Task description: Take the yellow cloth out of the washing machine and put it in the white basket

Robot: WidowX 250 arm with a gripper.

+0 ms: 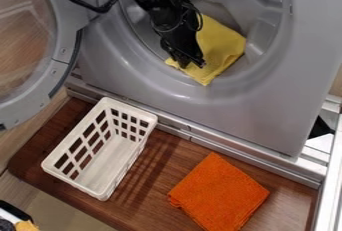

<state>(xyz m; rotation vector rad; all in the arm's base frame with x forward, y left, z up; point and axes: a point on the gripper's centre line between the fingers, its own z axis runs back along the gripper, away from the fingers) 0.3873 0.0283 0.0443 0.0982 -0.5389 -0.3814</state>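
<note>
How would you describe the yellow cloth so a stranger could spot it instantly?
Find the grey washing machine with its round door swung open. In the lower part of the opening, by the black gripper, lies the yellow cloth. Its colour and spot set it apart from the orange cloth outside.

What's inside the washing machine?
In the washing machine there's a yellow cloth, with the black gripper over part of it. The gripper hides that bit, and what's under the cloth can't be seen.
</note>
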